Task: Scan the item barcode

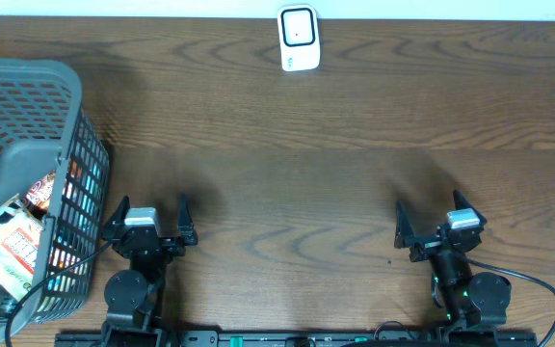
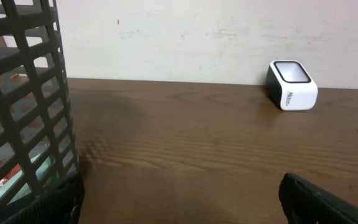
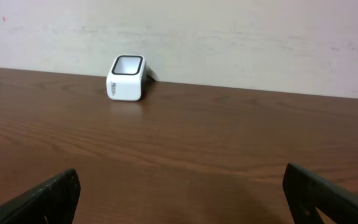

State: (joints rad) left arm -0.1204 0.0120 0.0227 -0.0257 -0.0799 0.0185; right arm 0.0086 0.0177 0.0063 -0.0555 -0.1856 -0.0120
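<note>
Legible text: none recorded.
Barcode scanner (image 2: 291,87), white: a short dark printed mark is seen on its side face in both wrist views, but it is too small to be read.
Packets (image 1: 8,246) in the grey basket (image 1: 27,96): red, orange and white print is noted through the mesh and over the rim; no word, number or barcode can be made out.

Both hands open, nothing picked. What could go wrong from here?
1. The packets sit low inside the basket; the left hand could snag its mesh wall reaching in.
2. Packets overlap, so two may come up together.
3. No barcode shows; it may face away from the scanner.
</note>
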